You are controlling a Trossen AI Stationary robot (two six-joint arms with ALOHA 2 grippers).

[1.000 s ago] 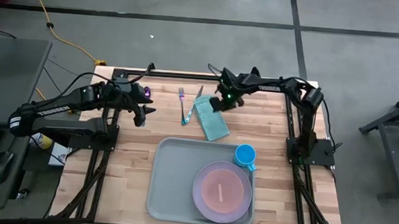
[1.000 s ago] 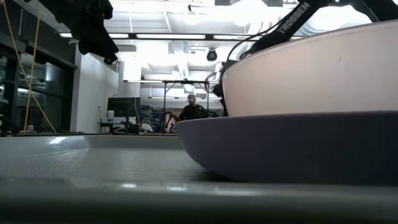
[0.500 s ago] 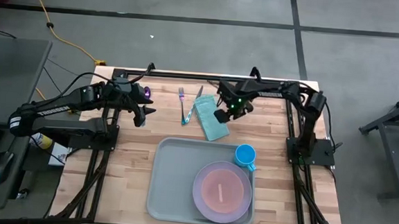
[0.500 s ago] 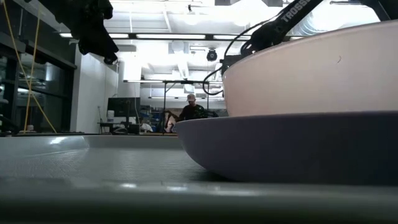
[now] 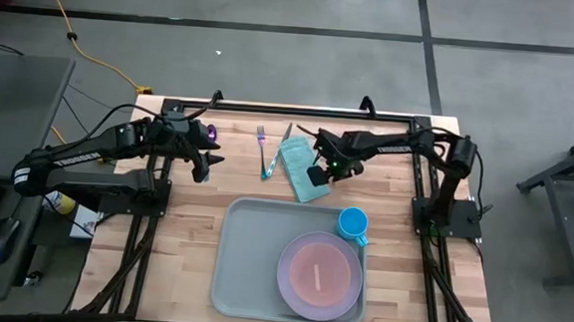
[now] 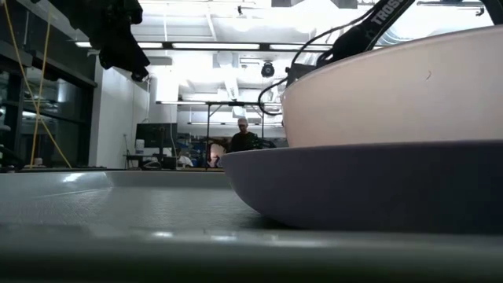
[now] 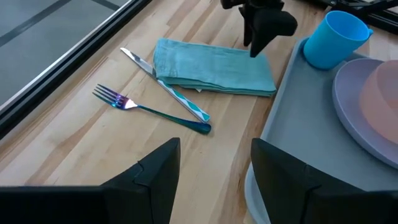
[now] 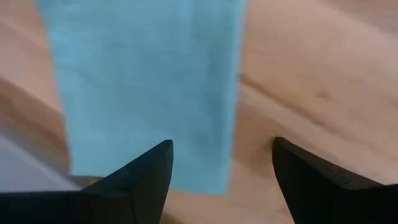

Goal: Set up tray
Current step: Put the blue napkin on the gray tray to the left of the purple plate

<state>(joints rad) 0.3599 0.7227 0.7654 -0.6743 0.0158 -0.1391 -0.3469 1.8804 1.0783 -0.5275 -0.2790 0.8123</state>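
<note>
While the right arm is working above the teal napkin [image 5: 304, 174], the scene is being logged from largest item down. Desk [image 5: 193, 235]: wooden top carrying everything. Tray [image 5: 246, 263]: lying flat on the desk, well in front of the working fingers, nearer the desk's front edge; it is carrying a lavender plate [image 5: 293, 286] with a pink plate [image 5: 320, 275] stacked on it, and a blue cup [image 5: 352, 223] standing in its corner closest to the fingers.

Right gripper [image 8: 217, 171]: hovering just over the napkin's tray-side end, fingers spread apart with nothing between them; in the wrist view the cloth is lying under one finger [image 8: 134, 183] and the gap, while the other is over bare wood. Left gripper [image 7: 214, 171]: waiting off to the side, fingers apart and empty, looking toward fork [image 7: 143, 107] and knife [image 7: 168, 90] lying just beside the napkin.

Judgement: the step in hand looks like picking up the napkin. To do it well, the fingers should be shifting slightly so both straddle the cloth edge, descending until touching the wood, then pinching all folded layers. Risk: catching only the top layer, so the napkin unfolds, or dragging it against the knife.
</note>
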